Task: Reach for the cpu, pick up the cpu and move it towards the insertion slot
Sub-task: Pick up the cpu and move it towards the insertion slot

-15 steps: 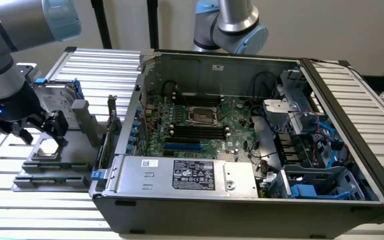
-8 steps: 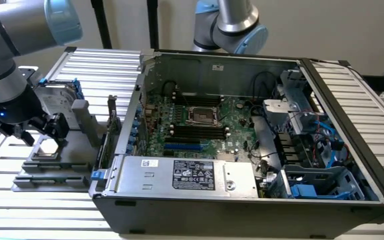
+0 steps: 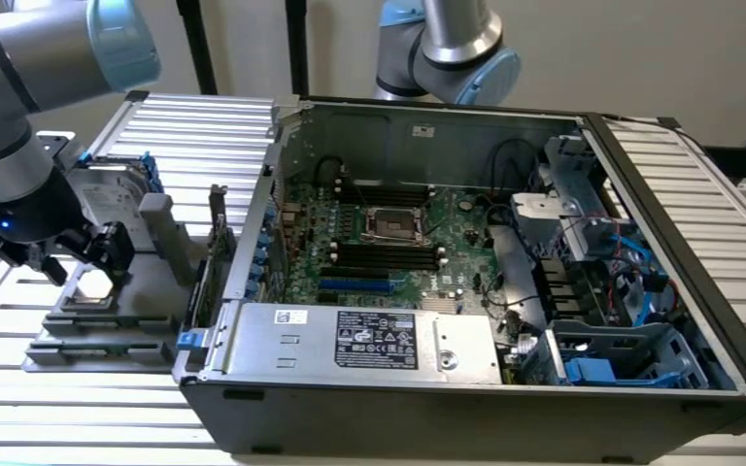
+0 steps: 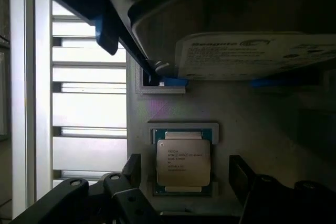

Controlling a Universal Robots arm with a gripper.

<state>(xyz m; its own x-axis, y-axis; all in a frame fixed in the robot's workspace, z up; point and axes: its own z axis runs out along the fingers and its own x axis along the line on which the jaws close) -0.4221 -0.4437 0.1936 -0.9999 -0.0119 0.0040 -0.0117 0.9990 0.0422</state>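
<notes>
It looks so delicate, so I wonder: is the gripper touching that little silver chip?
Apart. The wrist view shows the gripper open, a finger on each side of the chip, with bare tray visible between.

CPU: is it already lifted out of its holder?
No, the cpu lies flat in its gray holder, and the gripper is open with a finger on either side of it.

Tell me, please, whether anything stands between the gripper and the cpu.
Nothing visible does. The open gripper hangs over the cpu, a finger on either side, and the cpu lies bare in its grey holder. The hard drive sits clear of that gap.
</notes>
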